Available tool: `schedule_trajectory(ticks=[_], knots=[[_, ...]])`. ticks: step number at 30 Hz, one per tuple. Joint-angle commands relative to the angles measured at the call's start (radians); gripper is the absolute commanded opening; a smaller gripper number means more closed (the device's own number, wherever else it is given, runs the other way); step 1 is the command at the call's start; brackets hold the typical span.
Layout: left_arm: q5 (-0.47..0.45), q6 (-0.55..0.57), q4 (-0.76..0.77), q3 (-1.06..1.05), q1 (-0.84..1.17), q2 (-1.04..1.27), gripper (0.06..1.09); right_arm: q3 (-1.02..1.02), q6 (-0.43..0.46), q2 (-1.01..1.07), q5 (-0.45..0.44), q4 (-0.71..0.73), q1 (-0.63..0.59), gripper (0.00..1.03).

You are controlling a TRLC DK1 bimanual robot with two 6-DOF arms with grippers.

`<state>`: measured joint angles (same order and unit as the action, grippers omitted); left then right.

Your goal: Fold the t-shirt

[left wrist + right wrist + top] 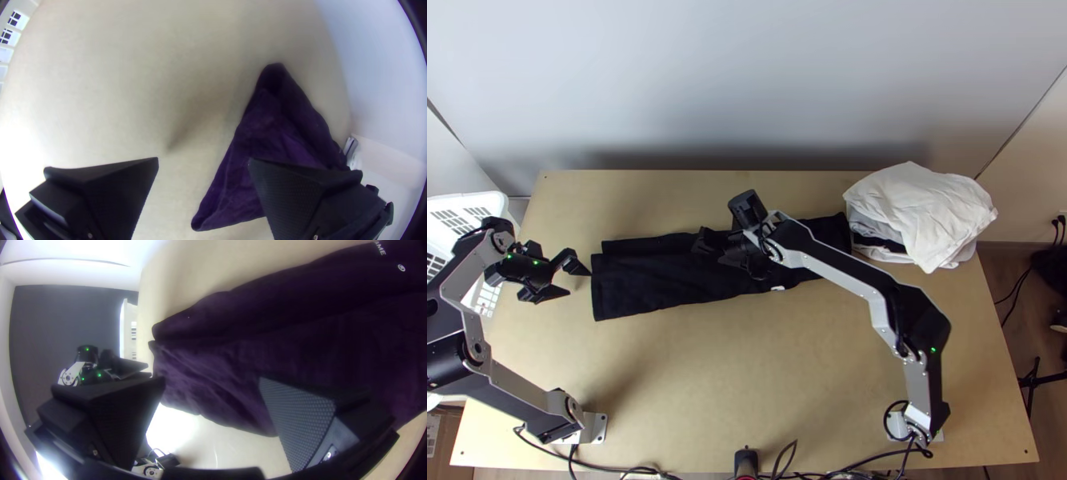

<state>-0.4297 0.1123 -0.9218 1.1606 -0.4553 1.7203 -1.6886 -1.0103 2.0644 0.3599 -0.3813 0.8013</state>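
Observation:
The black t-shirt (659, 280) lies as a long folded strip across the table, its left end near my left gripper (561, 280). That gripper stands open just off this end. In the left wrist view the shirt (267, 133) looks dark purple, with one finger of my left gripper (203, 162) over it and the other over bare table. My right gripper (719, 246) is over the middle of the strip. In the right wrist view the shirt (249, 355) spreads beyond and beneath my right gripper (212, 380), whose fingers are wide apart with nothing between them but cloth lying below.
A heap of white cloth (923, 212) sits at the table's back right, against the shirt's right end. A white plastic basket (467, 204) stands at the left edge, beside the left arm. Bare wood (747, 360) stretches in front of the shirt. Cables run along the near edge.

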Motion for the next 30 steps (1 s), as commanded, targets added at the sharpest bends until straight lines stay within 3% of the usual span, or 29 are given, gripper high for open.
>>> schedule_trajectory(ticks=[1, 10, 16, 30], knots=[[-0.09, 0.029, 0.018, -0.001, 0.003, 0.03, 1.04, -0.042, -0.004, 0.12, 0.04, 0.038, -0.025, 0.98], [-0.11, 0.072, 0.083, 0.014, 0.026, 0.064, 1.04, -0.051, 0.05, 0.195, 0.04, 0.056, -0.059, 0.98], [-0.213, 0.109, 0.113, 0.031, 0.033, 0.094, 1.04, -0.052, 0.058, 0.206, 0.039, 0.059, -0.059, 0.98], [-0.334, 0.128, 0.113, 0.042, 0.109, 0.122, 1.04, -0.052, 0.067, 0.211, 0.039, 0.061, -0.059, 0.98]])
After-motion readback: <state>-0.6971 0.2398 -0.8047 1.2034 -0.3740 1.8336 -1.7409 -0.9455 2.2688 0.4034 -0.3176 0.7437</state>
